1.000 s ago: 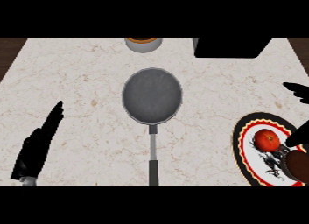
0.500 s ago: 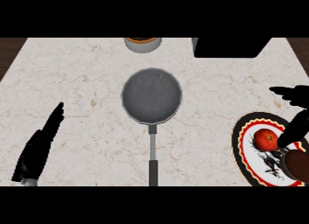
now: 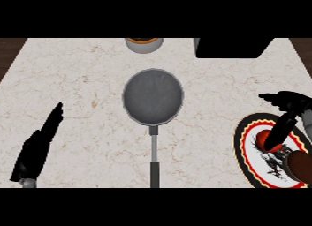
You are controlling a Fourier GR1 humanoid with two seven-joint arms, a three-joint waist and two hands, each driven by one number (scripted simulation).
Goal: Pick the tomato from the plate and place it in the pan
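Observation:
A red tomato (image 3: 266, 137) lies on the round plate (image 3: 248, 150) with the red, yellow and black rim at the right edge of the counter. My right hand (image 3: 291, 105) hangs over the plate's upper part, fingers spread and open. One dark finger (image 3: 281, 128) slants down across the tomato and hides part of it. The grey pan (image 3: 153, 96) rests empty in the middle of the counter, its handle (image 3: 154, 159) pointing toward me. My left hand (image 3: 38, 148) stays open at the lower left, fingers straight.
A brown round object (image 3: 303, 167) sits on the plate's lower right part. A white bowl (image 3: 144, 44) stands at the counter's far edge. A black box (image 3: 232, 47) occupies the far right. Dark wood shows beyond the counter's left and right edges.
My right hand has shifted left and slightly back toward me over the plate, and a finger has come down onto the tomato. The tomato, pan and left hand stay where they were.

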